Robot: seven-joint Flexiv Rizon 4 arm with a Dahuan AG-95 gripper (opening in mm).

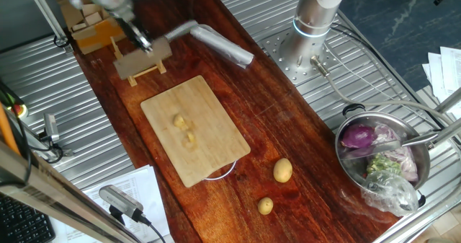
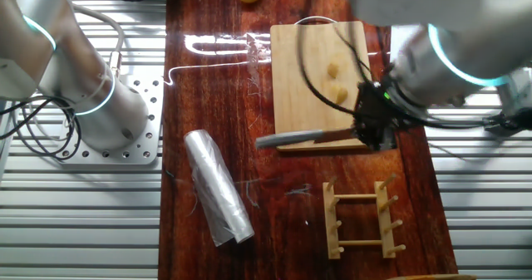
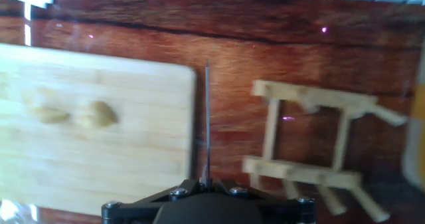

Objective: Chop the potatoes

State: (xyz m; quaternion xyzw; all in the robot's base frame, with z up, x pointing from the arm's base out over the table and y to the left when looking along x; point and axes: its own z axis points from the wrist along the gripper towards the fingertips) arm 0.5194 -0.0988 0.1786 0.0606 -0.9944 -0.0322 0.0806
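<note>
Black gripper housing fills the bottom of the hand view, and a thin knife blade runs straight out from it, seen edge-on; the gripper is clamped on the knife blade. In the other fixed view the blade lies along the near edge of the cutting board. Just to one side of the blade, on the board, sit the potatoes, a few small pale chunks close together. On the blade's other side, off the board, a wooden rack lies on the dark wooden worktop. Farther off lie a roll of clear film and two whole potatoes. A steel bowl of vegetables stands well apart.
</note>
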